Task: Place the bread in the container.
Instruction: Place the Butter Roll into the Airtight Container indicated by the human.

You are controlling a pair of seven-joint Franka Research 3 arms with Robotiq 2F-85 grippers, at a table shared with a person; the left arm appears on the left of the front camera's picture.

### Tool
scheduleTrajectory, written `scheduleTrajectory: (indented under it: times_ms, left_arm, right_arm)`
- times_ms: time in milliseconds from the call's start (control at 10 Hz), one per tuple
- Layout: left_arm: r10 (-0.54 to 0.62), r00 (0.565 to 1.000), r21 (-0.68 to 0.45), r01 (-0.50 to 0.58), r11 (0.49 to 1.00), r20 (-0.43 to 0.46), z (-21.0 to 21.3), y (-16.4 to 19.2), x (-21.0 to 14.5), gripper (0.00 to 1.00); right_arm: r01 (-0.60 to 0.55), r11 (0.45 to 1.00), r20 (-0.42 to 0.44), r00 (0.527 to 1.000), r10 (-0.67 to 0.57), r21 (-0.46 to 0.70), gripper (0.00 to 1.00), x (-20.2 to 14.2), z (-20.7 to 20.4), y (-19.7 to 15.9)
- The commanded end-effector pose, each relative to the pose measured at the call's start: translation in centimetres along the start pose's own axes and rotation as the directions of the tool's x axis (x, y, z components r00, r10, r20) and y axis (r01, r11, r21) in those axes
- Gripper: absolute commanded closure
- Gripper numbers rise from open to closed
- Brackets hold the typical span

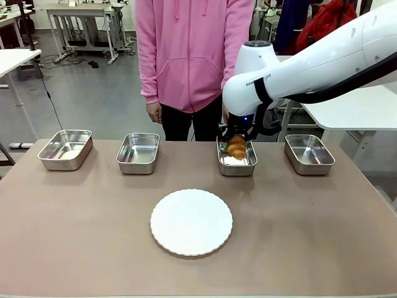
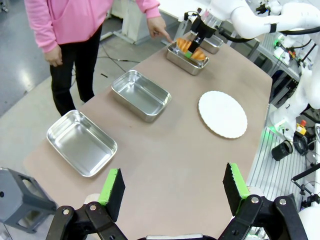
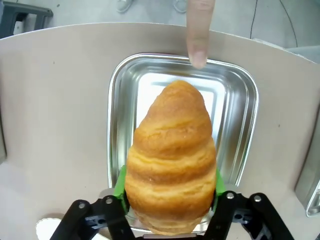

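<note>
Golden bread (image 3: 171,165) between my right pincer (image 3: 170,200) pads, over steel container (image 3: 120,100) person's finger (image 3: 199,35) points at; grip loosening or not, can't tell; left pincer (image 2: 172,192) wide, empty; release remains

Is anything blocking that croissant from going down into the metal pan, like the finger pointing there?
Nothing visible does. The bread hangs over the container; the person's finger only touches its far rim.
</note>
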State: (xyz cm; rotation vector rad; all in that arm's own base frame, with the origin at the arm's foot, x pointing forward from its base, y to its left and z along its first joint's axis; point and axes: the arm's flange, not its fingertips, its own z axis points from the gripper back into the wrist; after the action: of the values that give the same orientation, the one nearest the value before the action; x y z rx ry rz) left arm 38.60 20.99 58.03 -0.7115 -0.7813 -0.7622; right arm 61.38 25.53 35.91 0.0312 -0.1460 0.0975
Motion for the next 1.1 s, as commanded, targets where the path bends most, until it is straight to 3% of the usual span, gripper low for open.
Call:
scheduleTrajectory:
  times_ms: [0,500,600,700,1000]
  left_arm:
    - [0.008,1.000,-0.008,-0.008,1.000,0.007,0.1,-0.2,0.2,0.00]
    - [0.008,1.000,-0.008,-0.008,1.000,0.007,0.1,-0.2,0.2,0.00]
    - [0.008,1.000,-0.008,-0.008,1.000,0.007,0.1,-0.2,0.2,0.00]
    - [0.008,1.000,-0.008,-0.008,1.000,0.007,0.1,-0.2,0.2,0.00]
    - [0.008,1.000,-0.008,-0.008,1.000,0.007,0.1,-0.2,0.2,0.00]
  right_arm:
    - [-0.026,0.999,0.008,1.000,0.025,0.027,0.00,1.0,0.2,-0.4]
    - [-0.007,1.000,0.042,0.999,0.007,0.013,0.00,-0.1,2.0,0.0]
    - [0.002,1.000,-0.056,0.998,-0.002,-0.004,0.00,-0.5,1.7,0.4]
    - [-0.009,1.000,0.028,1.000,0.009,0.007,0.00,0.5,1.5,0.4]
    - [-0.009,1.000,0.028,1.000,0.009,0.007,0.00,0.5,1.5,0.4]
